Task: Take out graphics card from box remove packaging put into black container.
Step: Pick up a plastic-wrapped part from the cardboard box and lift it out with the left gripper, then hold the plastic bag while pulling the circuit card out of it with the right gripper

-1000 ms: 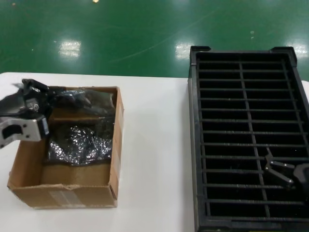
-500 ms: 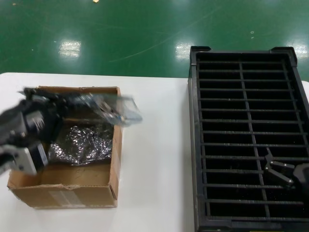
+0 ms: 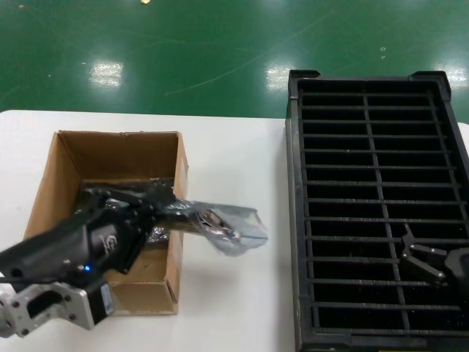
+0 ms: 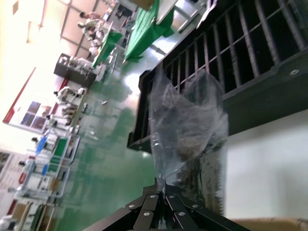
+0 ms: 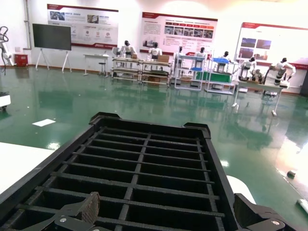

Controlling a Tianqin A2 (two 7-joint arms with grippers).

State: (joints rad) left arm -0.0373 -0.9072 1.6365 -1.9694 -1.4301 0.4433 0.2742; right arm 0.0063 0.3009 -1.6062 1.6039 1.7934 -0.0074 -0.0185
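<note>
Over box edge: left gripper pinching one packaging | right gripper spread, empty, over one black container

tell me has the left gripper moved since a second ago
Yes. The left gripper, shut on the packaging, went from the box's far left corner toward its right wall.

Bagged graphics card lifted above box edge.
</note>
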